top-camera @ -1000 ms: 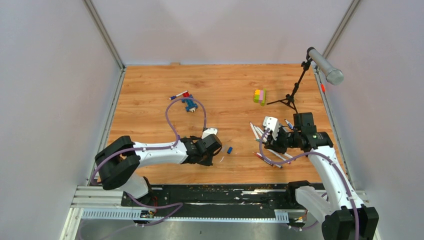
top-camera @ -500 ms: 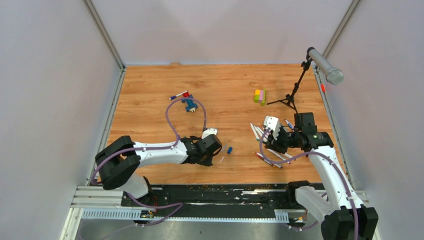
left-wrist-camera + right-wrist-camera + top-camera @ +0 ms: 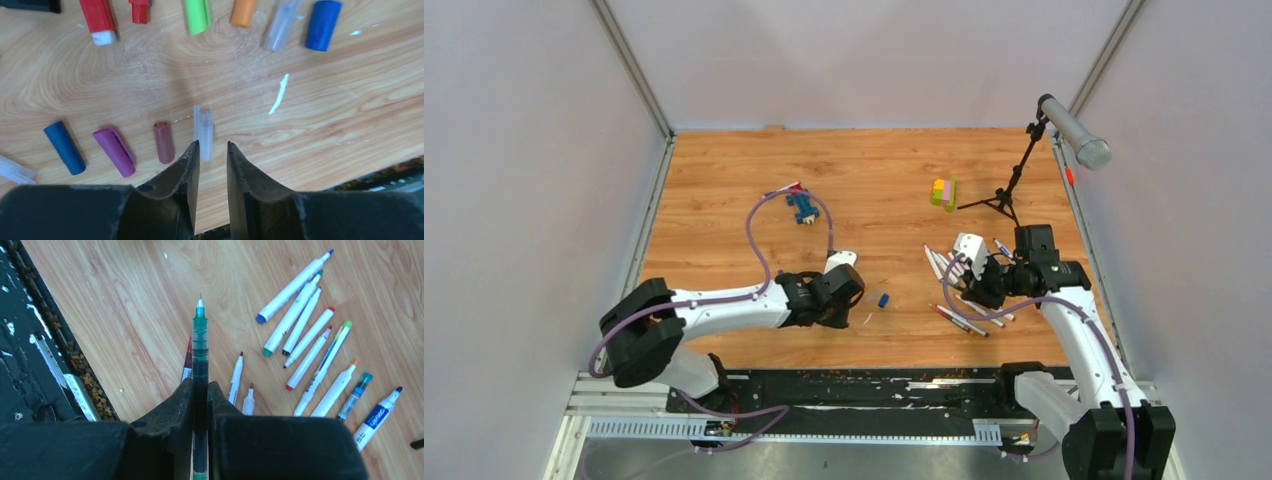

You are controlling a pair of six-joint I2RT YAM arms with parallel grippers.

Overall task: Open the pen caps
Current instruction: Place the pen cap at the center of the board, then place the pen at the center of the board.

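Two grippers, two states. Left gripper (image 3: pixel 212 150): jaws parted by a narrow gap, nothing held. Clear cap (image 3: pixel 203 127) lies on the wood right at the fingertips, one end overlapping a finger in the wrist view; touching or not, cannot tell. Right gripper (image 3: pixel 200 387): clenched on a green pen (image 3: pixel 200 335), fine tip bare, pointing out over the table (image 3: pixel 125 300).

Outward: loose caps (image 3: pixel 114 151) in two rough rows ahead of the left gripper: blue, purple and maroon near; red, green, orange and blue farther. Uncapped pens (image 3: pixel 300 325) lie fanned beside the held one.

Risks, as judged:
- Any sideways move of the left fingers would likely nudge the clear cap. It is round and could roll into its neighbours.
- The clear cap is pale on pale wood and easy to lose.
- The bare tip of the green pen could mark the table if lowered nose-first.
- Set down carelessly, the green pen could scatter the fanned pens.
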